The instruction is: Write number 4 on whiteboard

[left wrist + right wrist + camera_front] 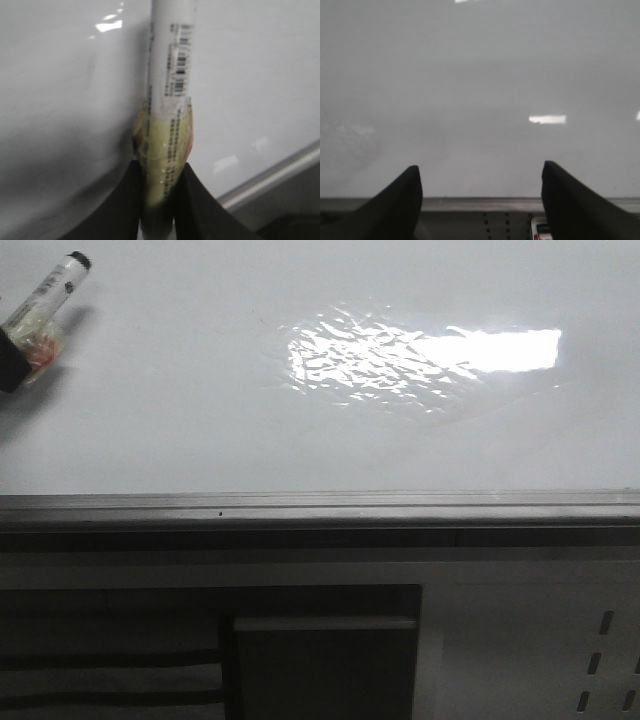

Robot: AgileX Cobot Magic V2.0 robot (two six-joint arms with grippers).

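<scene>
The whiteboard [200,390] fills the upper part of the front view, glossy white with a bright rippled reflection and a grey edge rail [320,508] along its near side. No number 4 shows on it; the surface I see is blank. At the far left my left gripper [18,352] is shut on a white marker [55,290] with a black cap, wrapped in yellowish tape where the fingers hold it. In the left wrist view the marker [170,65] stands between the black fingers [125,210]. My right gripper [481,172] is open over the whiteboard [480,90], holding nothing.
Below the rail is a dark panelled cabinet front [320,660] with a light perforated panel [600,650] at the right. The right wrist view shows the rail [480,204] and perforated metal under it.
</scene>
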